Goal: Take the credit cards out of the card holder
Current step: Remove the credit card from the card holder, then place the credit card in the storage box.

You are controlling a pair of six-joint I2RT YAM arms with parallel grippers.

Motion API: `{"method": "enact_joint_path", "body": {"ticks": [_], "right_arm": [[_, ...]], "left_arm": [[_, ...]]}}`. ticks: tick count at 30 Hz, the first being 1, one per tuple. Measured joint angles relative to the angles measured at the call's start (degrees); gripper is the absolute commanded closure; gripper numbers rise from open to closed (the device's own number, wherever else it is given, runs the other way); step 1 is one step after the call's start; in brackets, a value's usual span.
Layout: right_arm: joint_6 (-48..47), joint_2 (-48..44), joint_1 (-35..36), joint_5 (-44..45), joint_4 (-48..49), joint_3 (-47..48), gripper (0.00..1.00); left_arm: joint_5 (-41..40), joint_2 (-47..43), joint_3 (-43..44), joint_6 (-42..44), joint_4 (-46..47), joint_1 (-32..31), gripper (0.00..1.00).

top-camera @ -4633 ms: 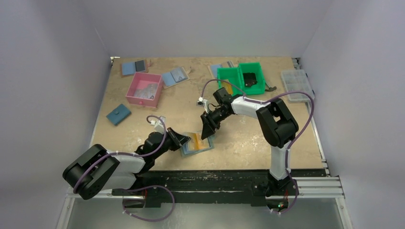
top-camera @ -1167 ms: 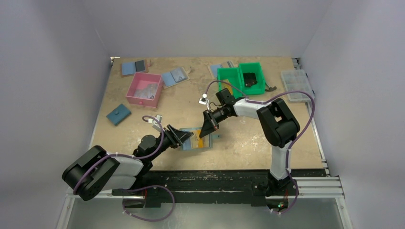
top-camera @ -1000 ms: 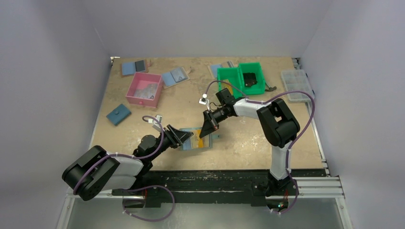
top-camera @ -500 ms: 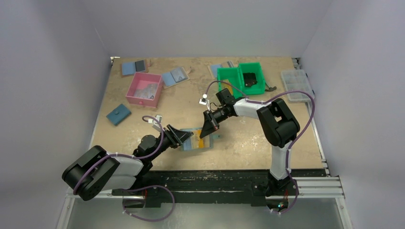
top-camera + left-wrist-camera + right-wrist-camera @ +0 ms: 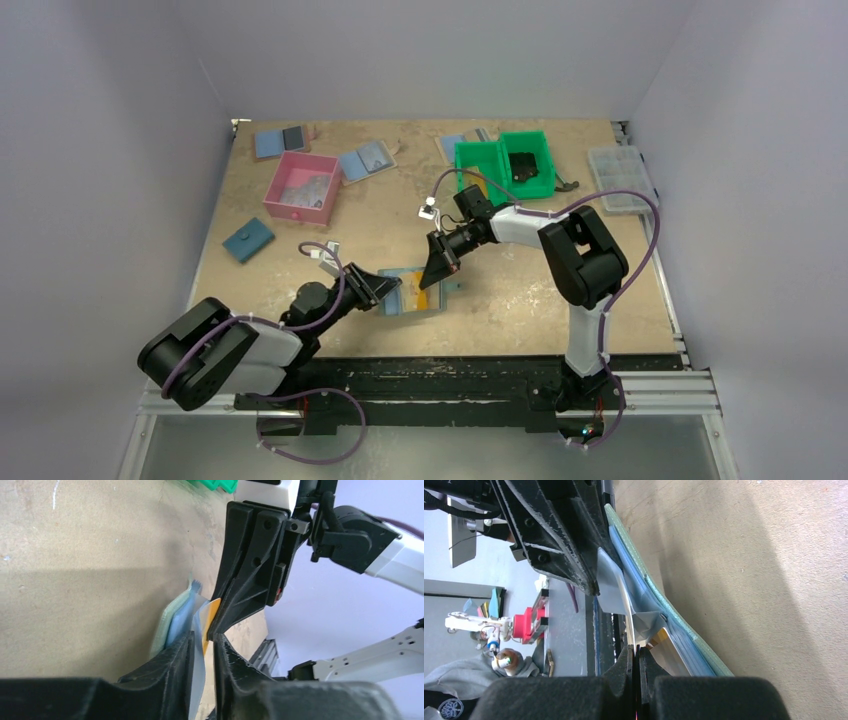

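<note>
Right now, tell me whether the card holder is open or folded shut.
Open: the card holder lies spread, pale blue inside facing up, an orange card showing.

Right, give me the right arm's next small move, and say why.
Probably draw the right gripper back, away from the left gripper, sliding the card out. The right gripper is shut on the card's orange edge, the card sits partly in the holder, and the left gripper is still closing on the holder's flap.
</note>
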Motion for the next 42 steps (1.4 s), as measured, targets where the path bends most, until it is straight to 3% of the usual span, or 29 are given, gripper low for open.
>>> {"method": "enact_joint_path", "body": {"ticks": [3,13,30,42], "right_arm": [[-0.1,0.0,-0.1,0.1,-0.3,0.0,1.0],[-1.9,0.0,-1.4,3.7,-2.6,1.2,1.0],[-13.6,-1.4,-5.9,12.8,-12.8,6.8,1.0],[-16.7,-7.5,-15.5,17.7,-15.8,12.6,1.0]], "left_arm": [[-0.1,0.9,0.0,-0.1,0.2,0.0,1.0],[-1.3,0.0,0.0,-0.1,-1.2,0.3,1.0],[-8.7,-9.3,0.1,5.4,-26.1,0.3,1.0],[-8.4,-11.6,0.2,8.1,-31.9,0.3,1.0]]}}
